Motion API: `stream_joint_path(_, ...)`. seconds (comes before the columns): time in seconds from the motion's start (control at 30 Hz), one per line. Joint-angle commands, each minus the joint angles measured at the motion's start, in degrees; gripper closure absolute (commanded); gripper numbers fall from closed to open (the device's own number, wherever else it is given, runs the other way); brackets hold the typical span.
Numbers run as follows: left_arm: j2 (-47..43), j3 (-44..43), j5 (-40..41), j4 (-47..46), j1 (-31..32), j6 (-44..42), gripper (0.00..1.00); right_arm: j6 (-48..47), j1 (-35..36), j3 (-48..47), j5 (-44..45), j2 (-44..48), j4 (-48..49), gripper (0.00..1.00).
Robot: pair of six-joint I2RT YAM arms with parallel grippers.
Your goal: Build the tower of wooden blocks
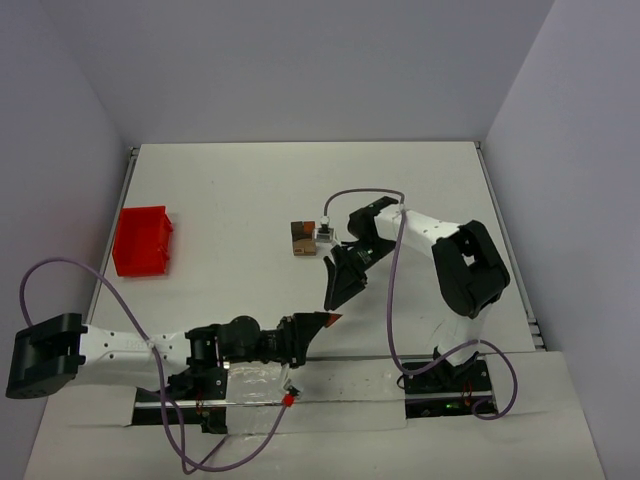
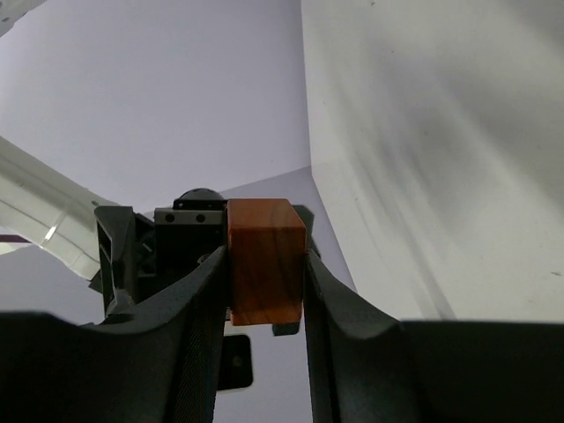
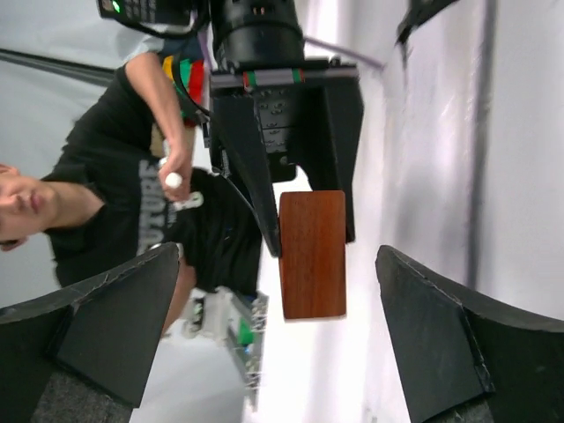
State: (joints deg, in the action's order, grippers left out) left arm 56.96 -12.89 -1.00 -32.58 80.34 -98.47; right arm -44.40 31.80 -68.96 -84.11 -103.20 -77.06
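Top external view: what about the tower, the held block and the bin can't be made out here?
wood block tower: top external, too small to count its blocks; neither wrist view shows it.
reddish-brown block: top external shows only a sliver; the left gripper covers the rest.
red bin: top external, too small to tell what lies inside.

Left arm (image 1: 130, 345) low, reaching right, jaws clamped on block (image 2: 264, 260); right arm (image 1: 430, 228) reaching left, jaws wide apart.
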Motion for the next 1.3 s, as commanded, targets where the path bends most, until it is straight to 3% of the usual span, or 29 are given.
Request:
stream_joint_path(0.0,-3.45,-4.36,-4.4,8.89,0.44,4.61,1.0,-3.44,-6.79,-4.91,-6.15,1.01,-5.73,0.0)
stream_joint_path(0.1,-4.83,-6.64,-5.75,12.94,0.52,8.53,1.0,-3.61,-11.66,-9.61,-6.75,0.98,-5.73,0.0)
stream_joint_path(0.27,-2.78,-21.14,-8.67,31.38,0.52,22.9,1.0,1.28,-20.55,-20.44,-8.08,-0.58,-5.73,0.0)
stream_joint_path(0.37,-1.96,-27.84,-10.68,36.62,-0.2,30.2,1.0,5.64,-24.25,-26.63,-8.46,-1.79,-5.82,0.0)
stream_joint_path(0.63,3.3,-44.39,-15.89,43.39,-6.94,46.76,1.0,11.02,-27.37,-38.03,-8.37,-0.78,-5.73,0.0)
stream_joint_path(0.77,8.19,-51.55,-19.66,48.39,-13.18,60.56,1.0,18.78,-27.73,-46.54,1.98,-2.12,-3.79,0.0)
stream_joint_path(0.8,9.45,-53.32,-20.85,50.16,-14.46,63.08,1.0,23.47,-27.81,-46.62,3.06,-1.9,-0.52,0.0)
stream_joint_path(0.87,12.99,-59.68,-24.71,55.06,-18.23,68.69,1.0,40.35,-28.16,-38.49,15.21,4.36,22.34,0.0)
stream_joint_path(0.93,13.99,-61.75,-27.73,55.07,-22.84,71.98,1.0,44.52,-28.05,-31.12,23.14,8.68,32.31,0.0)
stream_joint_path(1.03,12.64,-60.57,-33.33,53.43,-29.31,71.59,1.0,40.48,-27.7,-27.33,31.06,11.85,36.49,0.0)
stream_joint_path(1.13,9.55,-57.97,-38.83,54.27,-36.07,65.32,1.0,38.97,-27.97,-22.62,32.77,13.5,39.18,0.0)
stream_joint_path(1.27,12.93,-64.11,-41.37,68.26,-41.46,57.16,1.0,40.26,-28.01,-17.62,31.18,14.21,42.95,0.0)
